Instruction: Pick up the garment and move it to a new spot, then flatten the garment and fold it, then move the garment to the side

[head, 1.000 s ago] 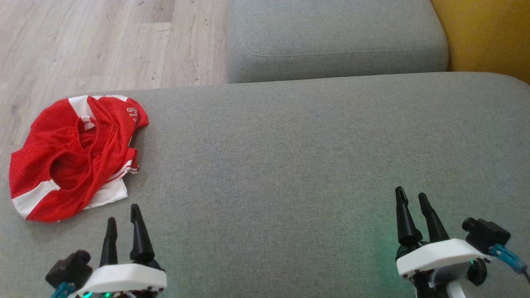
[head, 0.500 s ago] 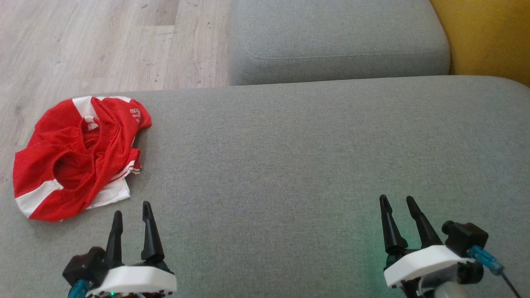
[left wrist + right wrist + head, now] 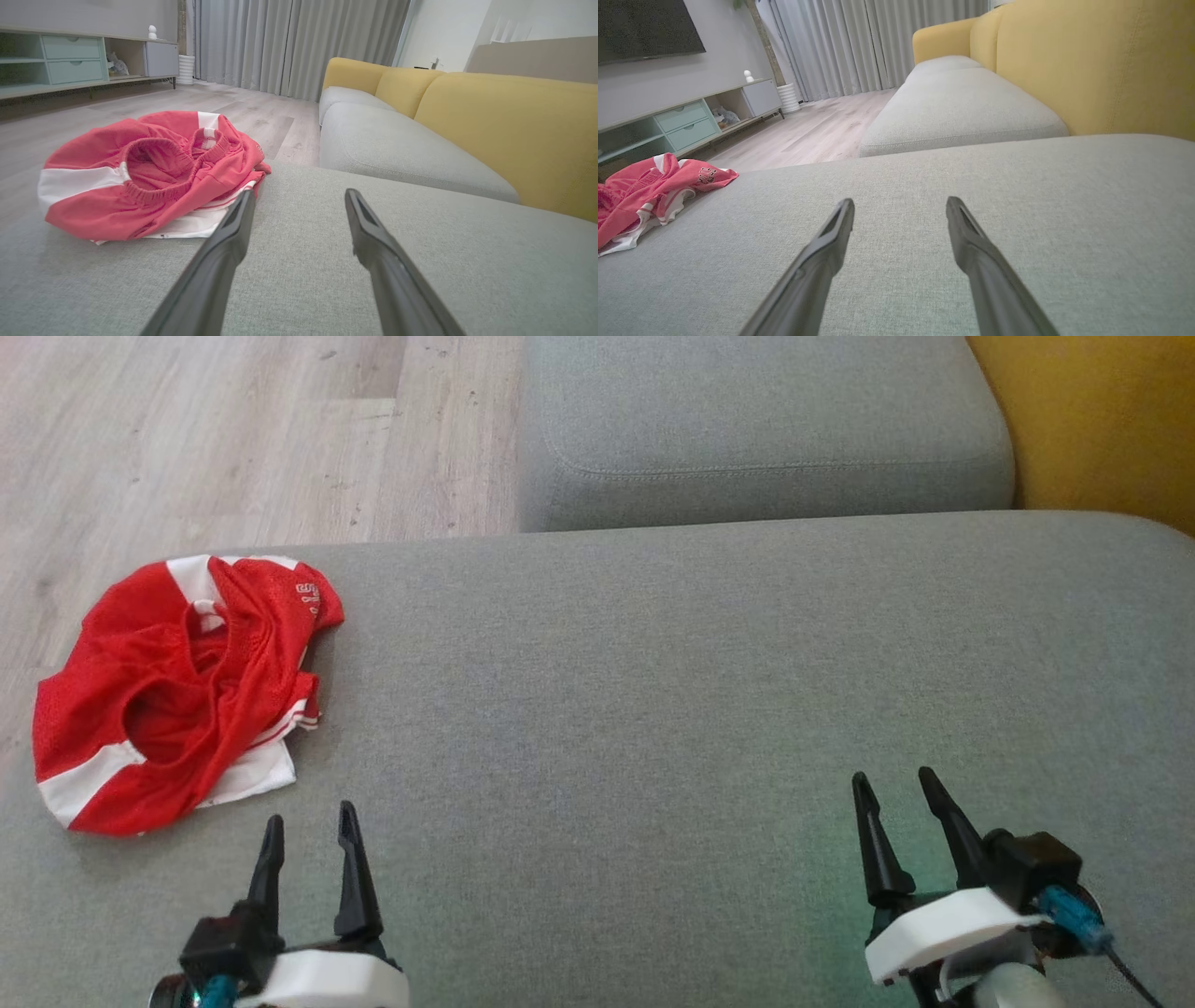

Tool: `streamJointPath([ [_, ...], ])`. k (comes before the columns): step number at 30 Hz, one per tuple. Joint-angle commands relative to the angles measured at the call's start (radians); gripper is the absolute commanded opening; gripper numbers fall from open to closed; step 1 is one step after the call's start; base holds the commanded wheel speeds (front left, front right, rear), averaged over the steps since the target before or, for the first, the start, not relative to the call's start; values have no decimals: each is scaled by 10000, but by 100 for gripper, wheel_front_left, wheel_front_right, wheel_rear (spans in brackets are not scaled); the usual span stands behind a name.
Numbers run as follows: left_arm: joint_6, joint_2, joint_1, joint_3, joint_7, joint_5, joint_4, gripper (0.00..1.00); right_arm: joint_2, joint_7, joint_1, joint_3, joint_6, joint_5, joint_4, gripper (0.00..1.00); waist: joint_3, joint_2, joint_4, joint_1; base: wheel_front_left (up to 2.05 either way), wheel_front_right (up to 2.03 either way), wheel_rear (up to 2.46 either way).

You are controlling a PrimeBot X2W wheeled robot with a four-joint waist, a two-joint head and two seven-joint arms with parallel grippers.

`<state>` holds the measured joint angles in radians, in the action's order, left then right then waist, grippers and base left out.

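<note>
Left gripper point(image 3: 310, 812) hovers just beside the garment point(image 3: 177, 691), jaws spread, empty. Right gripper point(image 3: 892, 774) sits well right of it, also spread, seemingly just above the cushion point(image 3: 607, 709).

A grey cushion point(image 3: 672, 691) spans the lower two thirds of the head view. A crumpled red-and-white garment point(image 3: 177, 700) lies on it at the frame's left, by the cushion's left edge. Wood floor point(image 3: 233, 439) fills the upper left.
</note>
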<state>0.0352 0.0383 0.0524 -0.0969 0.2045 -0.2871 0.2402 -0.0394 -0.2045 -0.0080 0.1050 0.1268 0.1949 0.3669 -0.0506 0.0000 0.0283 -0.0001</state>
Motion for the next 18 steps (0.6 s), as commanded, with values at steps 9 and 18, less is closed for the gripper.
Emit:
streamJointPath([
  [9,78,115,-287,141,420,1216,34,100,-103,-421,-498,-68,37,-1178,141,100,-83,0,16,1,0,0,0],
  [18,171,120,-339,195,573,1624,340,100,-108,-573,-599,-257,39,-1809,379,100,-92,0,-46,1,0,0,0],
])
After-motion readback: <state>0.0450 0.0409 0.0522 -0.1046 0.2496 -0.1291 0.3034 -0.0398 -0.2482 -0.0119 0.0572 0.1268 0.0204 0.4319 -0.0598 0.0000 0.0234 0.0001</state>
